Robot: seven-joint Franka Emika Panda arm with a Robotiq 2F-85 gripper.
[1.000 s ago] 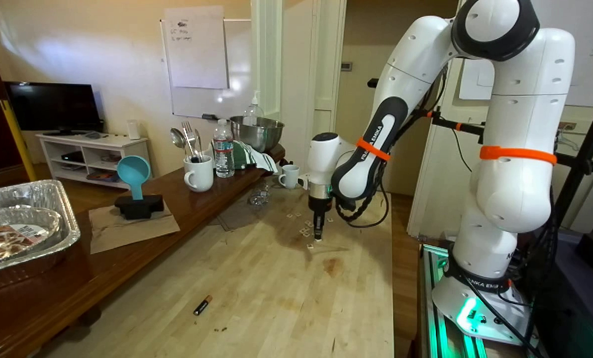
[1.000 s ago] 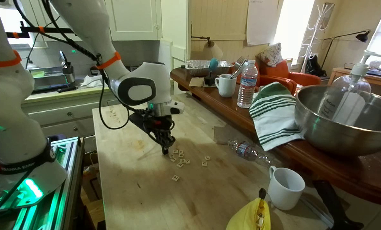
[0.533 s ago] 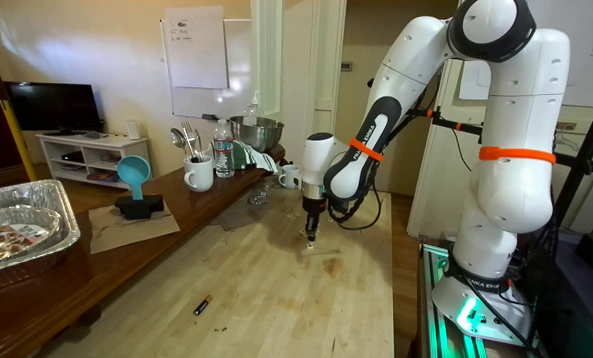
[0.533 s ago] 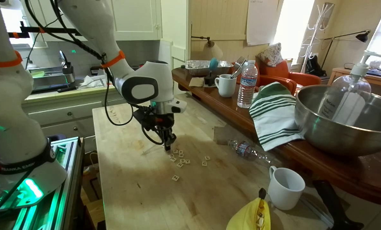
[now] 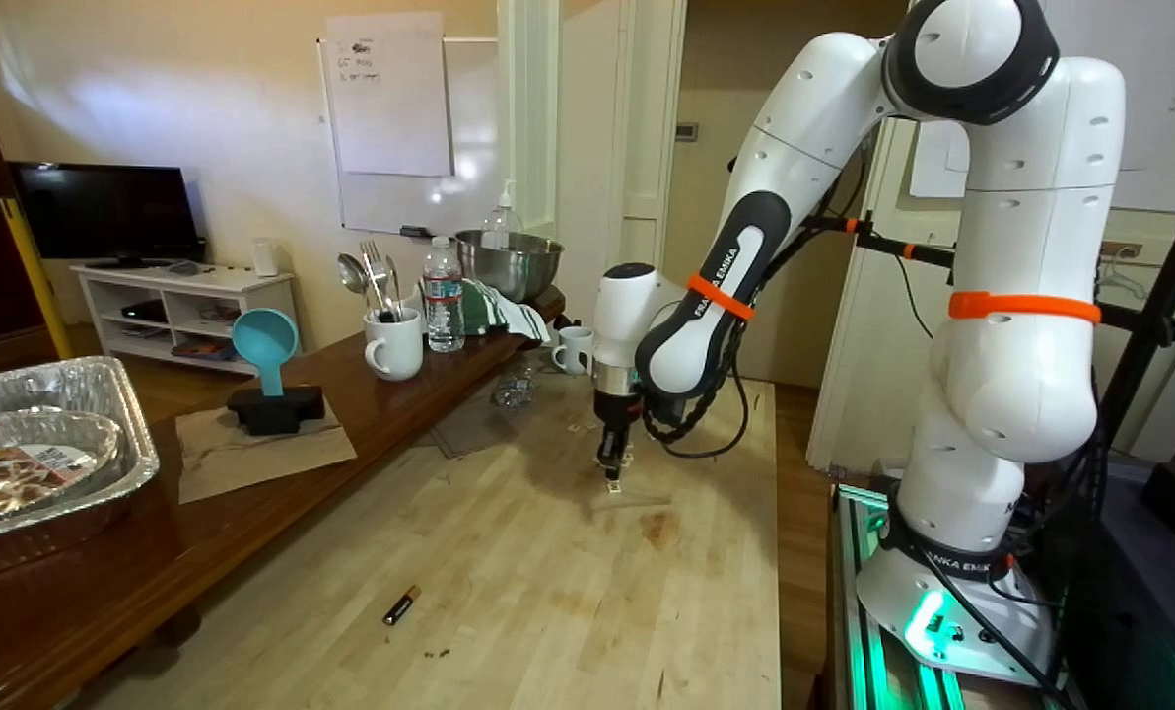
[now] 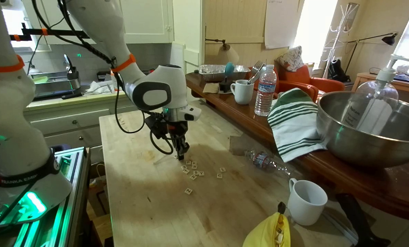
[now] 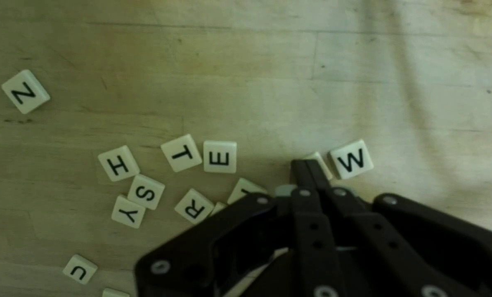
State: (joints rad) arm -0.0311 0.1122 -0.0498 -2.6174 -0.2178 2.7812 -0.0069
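Gripper (image 7: 306,162) tips are pressed together, and nothing shows pinched between them. At the tips, in the wrist view, a half-hidden tile (image 7: 319,159) peeks out on their right; its letter is covered, and I cannot tell if they touch it. Just past it, to the right, the W tile (image 7: 351,159) lies flat and face up, nearly square with no long side. It crowds that edge of the half-hidden tile, so it looks in the way there. Left of the tips, well apart, sits the E tile (image 7: 220,156), with the T tile (image 7: 181,153) beside it. Farther out, in an exterior view, a clear bottle (image 6: 264,162) lies on its side on the table (image 6: 149,212), and a white mug (image 6: 305,206) stands by a yellow pouch (image 6: 268,231).
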